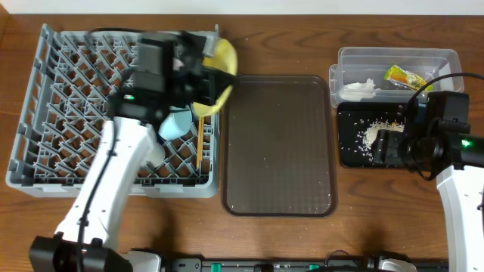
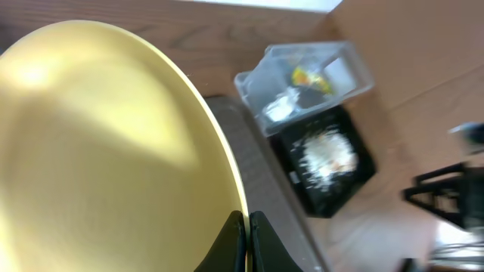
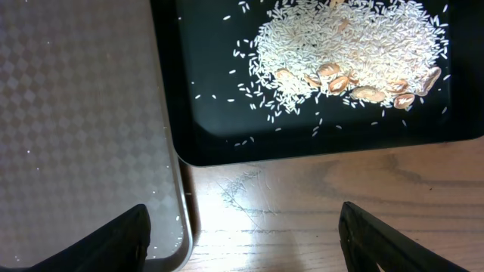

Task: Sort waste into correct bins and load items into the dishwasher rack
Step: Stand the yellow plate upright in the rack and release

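You hold the yellow plate tilted on edge over the dishwasher rack's far right corner, your left gripper pinching its rim, presumably to slot it between pegs. Your right gripper hangs spread and empty, well right of the rack, over the black tray's near edge.

- The left arm reaches from the lower left of the overhead frame up to the upper middle, its wrist blurred.
- The left gripper has its fingers pinched on the yellow plate rim.
- The right gripper points down, fingers spread wide apart.
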Controlling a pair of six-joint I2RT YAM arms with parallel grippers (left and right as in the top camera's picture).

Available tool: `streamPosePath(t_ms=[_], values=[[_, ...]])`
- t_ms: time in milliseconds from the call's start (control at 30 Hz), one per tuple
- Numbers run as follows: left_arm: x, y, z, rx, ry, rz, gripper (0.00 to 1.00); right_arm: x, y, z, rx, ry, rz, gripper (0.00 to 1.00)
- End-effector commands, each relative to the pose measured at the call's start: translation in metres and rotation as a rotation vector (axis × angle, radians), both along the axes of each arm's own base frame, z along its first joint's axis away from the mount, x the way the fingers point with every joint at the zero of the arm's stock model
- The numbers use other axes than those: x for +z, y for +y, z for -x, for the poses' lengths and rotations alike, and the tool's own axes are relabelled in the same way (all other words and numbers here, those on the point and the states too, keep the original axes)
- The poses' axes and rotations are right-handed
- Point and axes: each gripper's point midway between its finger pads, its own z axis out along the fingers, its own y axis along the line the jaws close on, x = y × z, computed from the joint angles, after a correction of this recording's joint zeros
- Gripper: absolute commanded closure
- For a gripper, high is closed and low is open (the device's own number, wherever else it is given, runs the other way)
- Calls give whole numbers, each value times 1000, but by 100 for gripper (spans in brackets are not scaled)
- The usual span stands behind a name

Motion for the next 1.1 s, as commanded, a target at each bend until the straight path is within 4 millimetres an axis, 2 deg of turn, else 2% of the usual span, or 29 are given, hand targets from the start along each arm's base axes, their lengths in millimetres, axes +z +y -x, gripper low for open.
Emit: streamPosePath(t_ms=[0, 167, 467, 633, 767, 833, 867, 967, 1067], values=[[14, 2, 13, -119, 63, 190, 94, 6, 0, -2, -6, -20, -4, 22], [12, 19, 8, -123, 127, 288, 94, 6, 0, -2, -6, -19, -5, 22], [-7, 24, -1, -111, 208, 325, 94, 5, 0, -1, -6, -16, -5, 23], [-34, 31, -14, -40, 247, 268, 94, 5, 0, -1, -6, -16, -5, 22], [-47, 33, -19, -22, 273, 254, 93, 5, 0, -1, -6, -16, -5, 22], [-56, 36, -22, 0, 288, 235, 83, 5, 0, -1, -6, -16, -5, 22], [-61, 38, -25, 15, 295, 221, 71, 5, 0, -1, -6, -16, -5, 22], [-68, 40, -26, 37, 307, 200, 68, 5, 0, -1, -6, -15, -5, 22], [-68, 40, -27, 37, 306, 201, 46, 5, 0, -1, -6, -15, -5, 22]])
